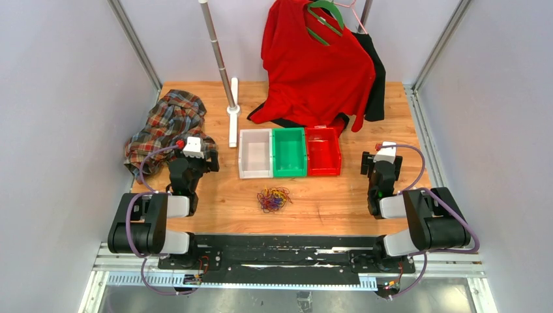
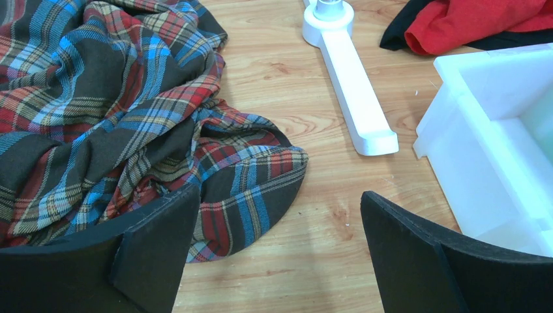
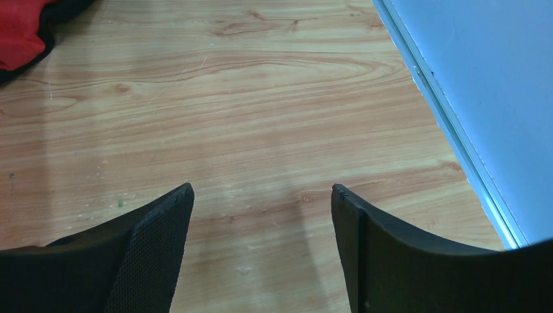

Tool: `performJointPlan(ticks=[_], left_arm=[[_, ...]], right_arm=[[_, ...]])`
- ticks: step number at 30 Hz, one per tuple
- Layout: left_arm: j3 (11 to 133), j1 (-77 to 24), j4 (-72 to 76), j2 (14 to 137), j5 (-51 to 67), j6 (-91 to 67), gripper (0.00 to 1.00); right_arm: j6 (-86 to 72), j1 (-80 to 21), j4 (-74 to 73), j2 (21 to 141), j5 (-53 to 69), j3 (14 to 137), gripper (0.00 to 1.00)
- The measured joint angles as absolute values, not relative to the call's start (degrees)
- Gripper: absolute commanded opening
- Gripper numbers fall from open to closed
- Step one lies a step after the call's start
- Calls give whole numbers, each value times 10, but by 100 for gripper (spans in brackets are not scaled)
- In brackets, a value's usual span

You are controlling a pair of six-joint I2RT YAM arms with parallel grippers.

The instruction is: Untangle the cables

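The cables point(image 1: 274, 199) lie in a small multicoloured clump on the wooden counter point(image 1: 339, 205), near its front edge and about midway between the two arms, touched by neither. Just behind them stand three bins side by side: white bin point(image 1: 255, 152), green bin point(image 1: 289, 152) and red bin point(image 1: 323, 151). The left end effector point(image 2: 280, 202) is spread wide and holds nothing, hovering over bare wood between a crumpled plaid shirt point(image 2: 117, 111) and the white bin. The right end effector point(image 3: 262, 192) is likewise wide and empty, above bare counter near the right-hand wall. Farther back, a white stand base point(image 1: 233, 120) carries a metal pole, and a red garment point(image 1: 313, 65) hangs from a green hanger point(image 1: 324, 19).
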State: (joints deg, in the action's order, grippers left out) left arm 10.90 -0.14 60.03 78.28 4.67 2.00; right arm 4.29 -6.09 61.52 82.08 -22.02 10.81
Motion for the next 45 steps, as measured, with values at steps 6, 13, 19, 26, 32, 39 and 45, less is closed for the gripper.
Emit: performJointPlan(ticks=[6, 13, 19, 26, 32, 39, 45], left_arm=[[109, -1, 601, 783, 47, 20, 98], [109, -1, 601, 783, 47, 20, 98], [109, -1, 580, 767, 33, 19, 98], [274, -1, 273, 619, 42, 46, 98], [437, -1, -8, 572, 74, 82, 98], [477, -1, -201, 566, 139, 106, 98], [484, -18, -277, 603, 210, 110, 98]], right_arm=[[43, -61, 615, 821, -220, 108, 77], [43, -61, 615, 821, -220, 108, 77], [46, -63, 596, 802, -225, 109, 77], [-47, -69, 306, 604, -291, 258, 77], [-181, -69, 195, 533, -240, 298, 77], [-293, -75, 84, 562, -128, 314, 77], [-275, -253, 7, 640, -125, 399, 68]])
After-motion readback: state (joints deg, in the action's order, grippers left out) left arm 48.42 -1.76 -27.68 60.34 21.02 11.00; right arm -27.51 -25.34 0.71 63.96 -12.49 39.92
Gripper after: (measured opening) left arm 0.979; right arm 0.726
